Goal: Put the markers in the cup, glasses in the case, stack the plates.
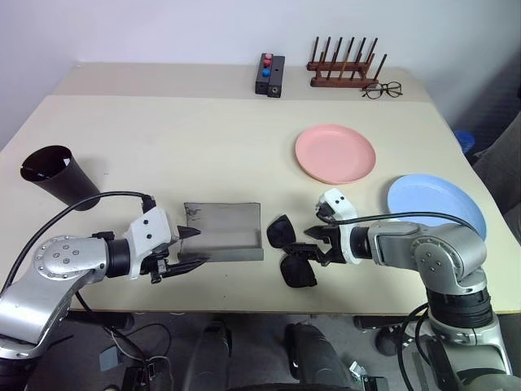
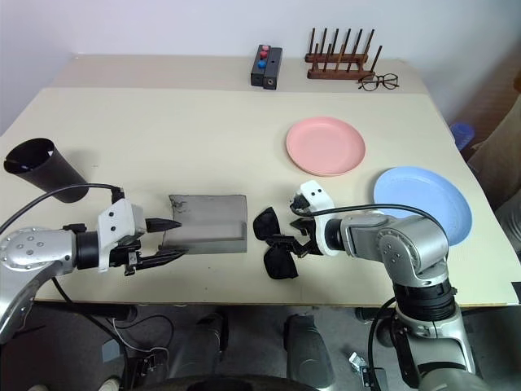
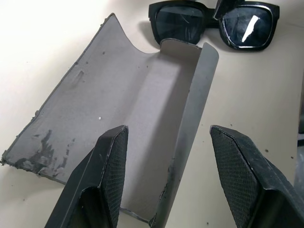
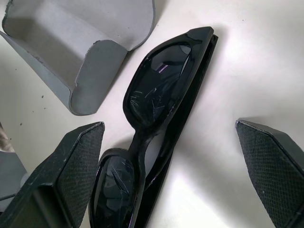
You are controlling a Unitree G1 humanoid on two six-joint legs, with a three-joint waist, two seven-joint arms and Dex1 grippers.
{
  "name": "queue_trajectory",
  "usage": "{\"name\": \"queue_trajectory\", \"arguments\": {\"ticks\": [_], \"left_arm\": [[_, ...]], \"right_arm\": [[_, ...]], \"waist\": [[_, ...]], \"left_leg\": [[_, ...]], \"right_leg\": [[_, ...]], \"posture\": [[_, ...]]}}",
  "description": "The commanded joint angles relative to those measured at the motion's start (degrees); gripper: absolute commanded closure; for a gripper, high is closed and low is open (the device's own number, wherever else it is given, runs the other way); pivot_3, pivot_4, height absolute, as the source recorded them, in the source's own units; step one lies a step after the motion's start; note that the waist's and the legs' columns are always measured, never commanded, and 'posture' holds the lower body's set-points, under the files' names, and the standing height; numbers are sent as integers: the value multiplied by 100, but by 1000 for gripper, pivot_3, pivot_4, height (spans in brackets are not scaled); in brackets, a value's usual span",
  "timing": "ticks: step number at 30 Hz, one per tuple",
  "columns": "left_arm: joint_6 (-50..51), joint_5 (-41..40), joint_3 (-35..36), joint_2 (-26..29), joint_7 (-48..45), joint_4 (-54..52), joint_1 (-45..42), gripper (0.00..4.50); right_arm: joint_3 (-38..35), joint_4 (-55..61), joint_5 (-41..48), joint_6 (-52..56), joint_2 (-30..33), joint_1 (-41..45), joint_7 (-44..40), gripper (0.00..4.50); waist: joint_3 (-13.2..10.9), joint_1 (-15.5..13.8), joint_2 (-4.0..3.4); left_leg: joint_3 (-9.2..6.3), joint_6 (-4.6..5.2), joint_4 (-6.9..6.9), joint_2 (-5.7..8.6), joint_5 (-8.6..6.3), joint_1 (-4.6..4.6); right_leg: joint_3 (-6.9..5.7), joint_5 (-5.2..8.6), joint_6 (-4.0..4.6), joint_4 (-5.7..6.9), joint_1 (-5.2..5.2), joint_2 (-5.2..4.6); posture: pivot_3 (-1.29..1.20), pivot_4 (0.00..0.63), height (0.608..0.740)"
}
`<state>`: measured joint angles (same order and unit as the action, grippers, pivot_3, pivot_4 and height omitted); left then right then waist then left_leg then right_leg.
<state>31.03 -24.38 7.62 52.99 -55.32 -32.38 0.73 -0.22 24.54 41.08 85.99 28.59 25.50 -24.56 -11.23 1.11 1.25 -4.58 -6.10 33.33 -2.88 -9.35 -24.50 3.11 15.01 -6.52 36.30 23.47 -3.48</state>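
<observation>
Sunglasses lie folded on the table near its near edge, just right of the grey case, which sits opened flat with its lid spread toward the far side. I see my right gripper right beside the sunglasses, its fingers spread wide to either side of the frame and not closed on it; in the right wrist view the lenses lie between the two pads with clear table showing on one side. My left gripper sits at the left near corner of the case, fingers parted with the case's raised near wall between them, holding nothing that I can tell.

At the far left stands the black cup, upright, well apart from everything else. To the right, the pink plate and the blue plate lie side by side, not stacked. Along the far edge I can make out a small black box with coloured buttons, a wooden rack and clear-lens spectacles.
</observation>
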Motion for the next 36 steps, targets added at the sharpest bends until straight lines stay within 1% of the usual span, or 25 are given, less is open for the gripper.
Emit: {"name": "queue_trajectory", "arguments": {"ticks": [1, 8, 16, 18, 19, 20, 22, 25, 26, 27, 31, 36], "left_arm": [[14, -84, 64, 17, 51, -213, -95, 1710], [88, -165, 31, -27, 124, -276, -161, 1710], [197, -262, 36, -37, 186, -309, -216, 1710], [201, -266, 19, -46, 209, -306, -236, 1658], [200, -266, 12, -47, 219, -303, -242, 1658], [196, -268, 10, -49, 226, -302, -243, 1658], [189, -270, 12, -48, 235, -302, -240, 1658], [185, -270, 8, -50, 250, -296, -246, 1658], [183, -271, 5, -50, 257, -294, -250, 1658], [180, -272, 3, -50, 263, -292, -252, 1658], [171, -271, 3, -44, 273, -289, -251, 1658], [130, -240, 37, -46, 290, -211, -280, 1658]], "right_arm": [[3, 218, -23, 82, 87, 15, 53, 0], [209, 297, -173, -34, 252, -28, 130, 0], [238, 220, -292, -60, 250, -68, 169, 0], [253, 212, -301, -77, 275, -76, 155, 532], [257, 212, -308, -80, 281, -80, 147, 859], [263, 224, -313, -78, 285, -86, 140, 1287], [272, 245, -320, -73, 287, -91, 129, 2340], [312, 256, -344, -109, 327, -92, 109, 3715], [336, 261, -362, -137, 354, -97, 96, 4296], [350, 266, -369, -156, 373, -101, 86, 4495], [405, 292, -409, -261, 458, -101, 54, 4495], [724, 280, -584, -838, 890, -13, -163, 4495]], "waist": [[0, 1, 0], [0, 1, 0], [1, 3, 1], [1, 0, 1], [1, 0, 1], [1, 0, 1], [1, 3, 1], [2, 5, 2], [8, 6, 4], [13, 7, 8], [16, 10, 10], [16, -9, 10]], "left_leg": [[0, 0, 0, 0, 0, 0], [1, 1, 0, 0, 0, 0], [2, 1, 0, 0, 0, 0], [2, 1, 0, 0, 0, 0], [3, 1, 0, 0, -1, 0], [3, 1, 0, 0, -1, 0], [3, 1, -1, 0, -1, -1], [4, 3, -1, 0, -2, -1], [4, 3, -1, 0, -2, 0], [4, 3, -1, 0, -2, 3], [7, 2, 3, -1, -3, 5], [9, 2, 11, 0, -4, 3]], "right_leg": [[0, 0, 0, -1, 0, 0], [0, 0, 1, -3, 0, -1], [0, -1, 3, -5, 0, -2], [0, -2, 3, -7, 0, -2], [0, -2, 3, -8, 0, -2], [0, -2, 4, -9, 0, -3], [0, -2, 4, -11, 0, -3], [0, -2, 4, -12, -1, -3], [0, -2, 4, -12, -1, -3], [0, -3, 5, -12, -4, -3], [0, -9, 15, -21, -5, -6], [0, -10, 17, -30, 1, -10]], "posture": [[0, 150, 740], [0, 150, 740], [0, 150, 740], [0, 150, 740], [0, 150, 740], [0, 150, 740], [0, 150, 740], [0, 150, 740], [0, 150, 740], [0, 150, 740], [0, 150, 740], [0, 150, 740]]}}
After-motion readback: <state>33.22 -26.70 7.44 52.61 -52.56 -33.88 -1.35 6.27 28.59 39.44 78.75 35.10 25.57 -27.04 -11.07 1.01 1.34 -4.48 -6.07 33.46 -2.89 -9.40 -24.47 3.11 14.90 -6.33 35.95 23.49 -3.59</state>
